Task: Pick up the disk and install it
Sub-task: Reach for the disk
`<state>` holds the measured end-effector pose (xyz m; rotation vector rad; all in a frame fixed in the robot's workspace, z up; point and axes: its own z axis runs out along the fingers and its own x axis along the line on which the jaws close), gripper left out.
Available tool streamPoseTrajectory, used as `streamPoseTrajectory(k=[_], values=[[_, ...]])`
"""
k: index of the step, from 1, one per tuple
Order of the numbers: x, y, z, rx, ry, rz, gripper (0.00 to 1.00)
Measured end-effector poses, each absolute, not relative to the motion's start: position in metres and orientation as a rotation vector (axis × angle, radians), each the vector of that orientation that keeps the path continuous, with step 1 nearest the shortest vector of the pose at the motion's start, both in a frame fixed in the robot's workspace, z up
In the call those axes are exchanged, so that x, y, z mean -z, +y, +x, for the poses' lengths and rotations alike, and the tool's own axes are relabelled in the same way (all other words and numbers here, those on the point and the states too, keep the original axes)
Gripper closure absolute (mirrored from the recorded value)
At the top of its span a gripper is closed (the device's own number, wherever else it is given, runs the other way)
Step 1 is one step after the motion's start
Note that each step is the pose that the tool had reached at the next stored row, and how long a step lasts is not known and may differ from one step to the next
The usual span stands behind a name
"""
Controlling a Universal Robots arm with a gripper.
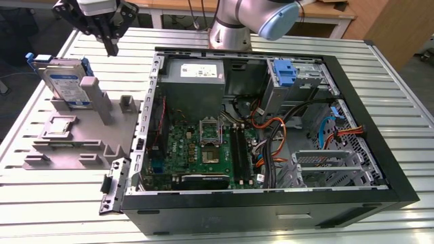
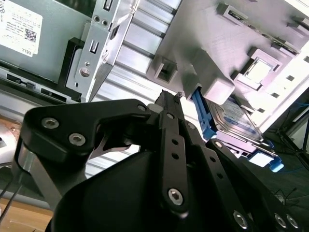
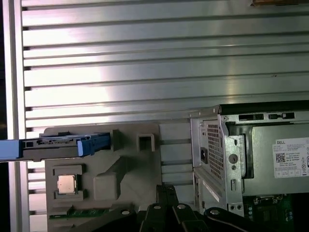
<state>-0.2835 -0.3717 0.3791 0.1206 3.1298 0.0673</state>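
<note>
The empty, clenched gripper (image 1: 113, 50) is hovering, with the disk (image 1: 64, 81) standing on edge at its 7 o'clock in the exterior view.

Exterior view high, wrist views close — sharing disk (image 3: 53, 149)

- We see a surface (image 1: 386, 76) of long silver metal slats, grooves running between them across its whole width.
- In the first wrist view the surface (image 3: 145, 63) catches the overhead light in broad, bright bands.
- Beyond its far edge stands a wooden bench (image 1: 329, 11) on white legs (image 1: 157, 19), with dark cables (image 1: 196, 15) hanging beneath.
- At the exterior view's right we find a brown wooden cabinet (image 1: 400, 28), close to the surface's corner.
- The floor (image 1: 8, 109) is dull grey at the exterior view's left.
</note>
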Motion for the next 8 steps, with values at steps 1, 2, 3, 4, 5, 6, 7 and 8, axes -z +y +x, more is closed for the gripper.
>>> streamPoseTrajectory(k=[1, 2, 3, 4, 5, 6, 7, 8], values=[[-0.3791, -0.3715, -0.2847, -0.067, 3.13, 0.121, 0.9], [-0.379, -0.3714, -0.2857, -0.067, 3.13, 0.121, 0.9], [-0.379, -0.3713, -0.2865, -0.067, 3.13, 0.121, 0.9], [-0.379, -0.3712, -0.2873, -0.067, 3.13, 0.121, 0.9], [-0.3791, -0.3712, -0.288, -0.067, 3.13, 0.12, 0.9], [-0.379, -0.3712, -0.2884, -0.067, 3.13, 0.12, 0.9], [-0.379, -0.3712, -0.2887, -0.067, 3.13, 0.12, 0.9], [-0.379, -0.3711, -0.2891, -0.067, 3.13, 0.12, 0.9]])
